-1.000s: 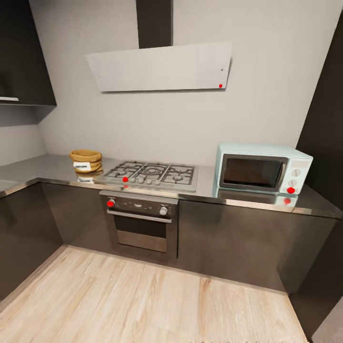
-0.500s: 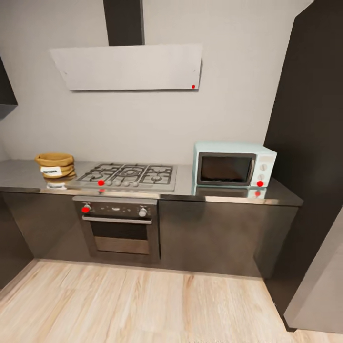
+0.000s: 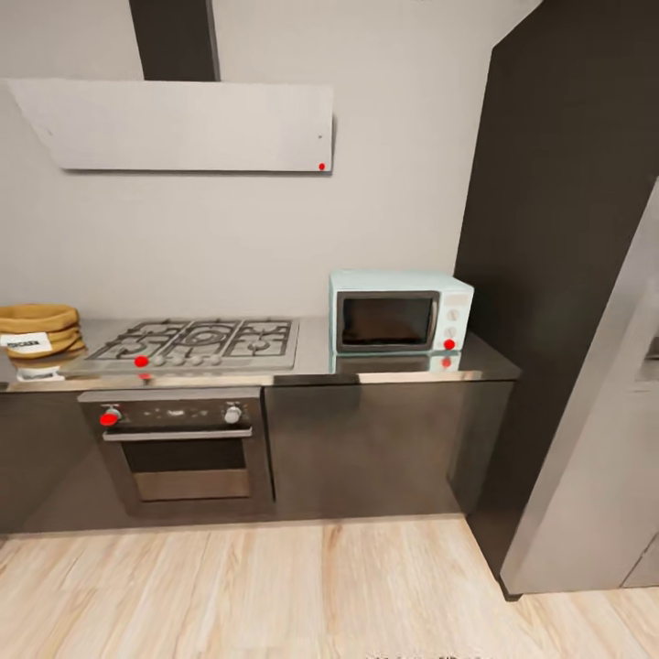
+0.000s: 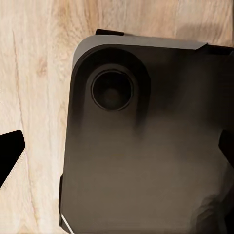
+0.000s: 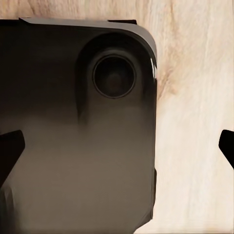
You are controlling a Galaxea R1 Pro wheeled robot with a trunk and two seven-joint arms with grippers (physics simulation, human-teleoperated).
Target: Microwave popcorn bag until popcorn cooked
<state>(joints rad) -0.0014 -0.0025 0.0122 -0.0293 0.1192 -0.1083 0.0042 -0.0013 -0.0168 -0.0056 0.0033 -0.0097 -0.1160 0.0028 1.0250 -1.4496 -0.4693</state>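
A: where's the popcorn bag?

B: on the countertop, left of the gas hob, upright, label facing out (half cut off by the frame edge). The microwave sits right of the hob, door facing the room.

A: grippers?

B: left gripper and right gripper both spread wide, over the robot's dark base and the wood floor.

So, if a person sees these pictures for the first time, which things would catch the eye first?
Probably the mint-blue microwave, standing on the countertop to the right of the silver gas hob. Next, the tan popcorn bag at the far left of the head view, cut by the edge.
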